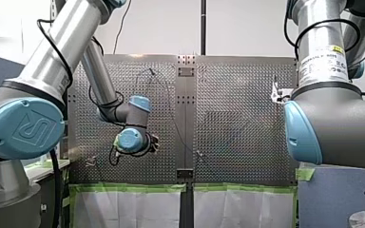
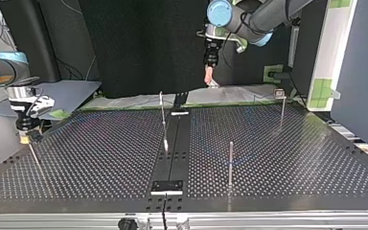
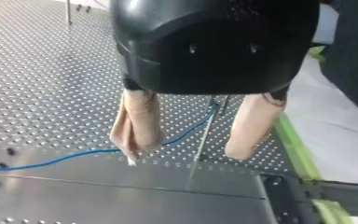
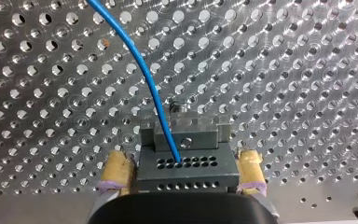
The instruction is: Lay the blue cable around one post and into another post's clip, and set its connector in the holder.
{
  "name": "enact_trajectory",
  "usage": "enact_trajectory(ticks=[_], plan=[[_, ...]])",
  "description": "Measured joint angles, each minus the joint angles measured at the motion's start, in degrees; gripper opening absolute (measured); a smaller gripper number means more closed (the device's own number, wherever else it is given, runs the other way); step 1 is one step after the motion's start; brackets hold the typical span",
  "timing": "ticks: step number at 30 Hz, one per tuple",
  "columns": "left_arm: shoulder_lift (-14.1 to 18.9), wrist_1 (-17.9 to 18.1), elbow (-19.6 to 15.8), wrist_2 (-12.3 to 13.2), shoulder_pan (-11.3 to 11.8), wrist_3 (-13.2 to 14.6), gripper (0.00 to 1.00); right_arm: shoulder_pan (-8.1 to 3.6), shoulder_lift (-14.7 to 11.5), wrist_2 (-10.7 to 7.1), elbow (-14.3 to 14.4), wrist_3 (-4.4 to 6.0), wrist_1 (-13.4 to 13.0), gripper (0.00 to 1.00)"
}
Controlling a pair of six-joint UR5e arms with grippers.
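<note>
My right gripper (image 4: 182,164), at the top view's 9 o'clock, is clamping yellow pads on the blocky grey holed connector (image 4: 186,169), blue cable (image 4: 144,84) curving off it, while my left gripper (image 3: 184,153) at 12 o'clock is hanging with beige fingers apart.

I count two arms (image 1: 47,57), each with one gripper: the left gripper (image 3: 185,151) and the right gripper (image 4: 182,171). Each gripper has two fingers (image 3: 137,121), so four fingers in all. On the table (image 2: 100,143) stand four thin posts (image 2: 230,163). There is one blue cable (image 4: 154,93), and one connector (image 4: 205,175) at its end
</note>
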Motion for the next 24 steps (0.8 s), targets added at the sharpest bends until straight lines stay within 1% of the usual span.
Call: enact_trajectory(ticks=[2,4,8,12,14,18,21,24], plan=[[0.0,0.7,0.0,-0.1,-0.1,0.5,1.0,0.0,0.0,0.0,0.0,0.0,0.0,1.0],[0.0,0.6,-0.1,-0.1,-0.1,1.3,1.0,0.0,0.0,0.0,0.0,0.0,0.0,1.0],[0.0,-1.1,-0.2,-0.3,-0.1,1.8,1.0,0.0,0.0,0.0,0.0,0.0,0.0,1.0],[0.0,-2.7,-0.9,-1.3,-0.1,1.5,1.0,0.0,0.0,0.0,0.0,0.0,0.0,1.0],[0.0,-2.5,-1.5,-1.9,0.0,1.4,1.0,0.0,0.0,0.0,0.0,0.0,0.0,1.0],[0.0,-0.8,-2.9,-2.9,0.3,1.3,1.0,0.0,0.0,0.0,0.0,0.0,0.0,1.0],[0.0,0.1,-3.1,-3.1,0.4,1.6,1.0,0.0,0.0,0.0,0.0,0.0,0.0,1.0],[0.0,0.8,-3.2,-2.7,0.4,2.4,1.0,0.0,0.0,0.0,0.0,0.0,0.0,1.0]])
